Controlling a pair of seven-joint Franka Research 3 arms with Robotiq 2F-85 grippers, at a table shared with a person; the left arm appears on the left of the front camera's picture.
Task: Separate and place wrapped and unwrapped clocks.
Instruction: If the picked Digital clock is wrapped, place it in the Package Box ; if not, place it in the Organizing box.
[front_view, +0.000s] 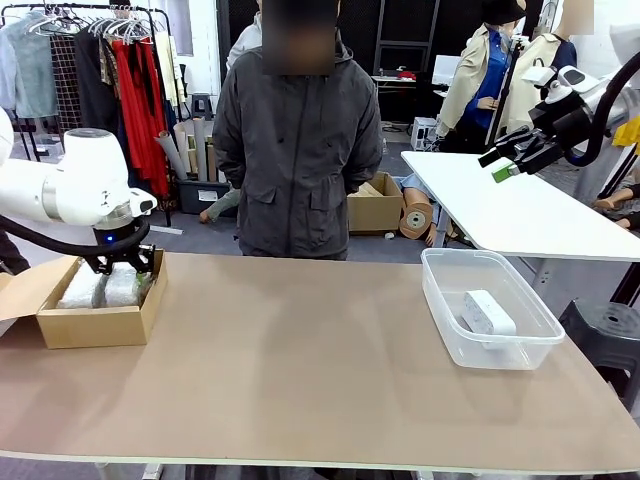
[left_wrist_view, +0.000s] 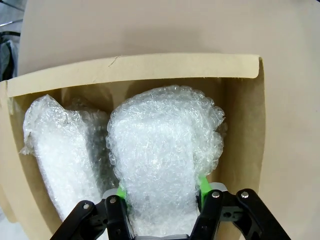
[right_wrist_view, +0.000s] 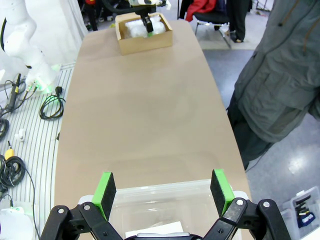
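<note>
Left end effector (left_wrist_view: 162, 207) around wrapped clock (left_wrist_view: 165, 160)

The left gripper (left_wrist_view: 162, 200) has its green pads (left_wrist_view: 121, 192) pressed against both sides of a bubble-wrapped clock (left_wrist_view: 165, 155) inside the brown cardboard box (left_wrist_view: 150, 67), just beside a second wrapped clock (left_wrist_view: 60, 150) in the same box.
</note>
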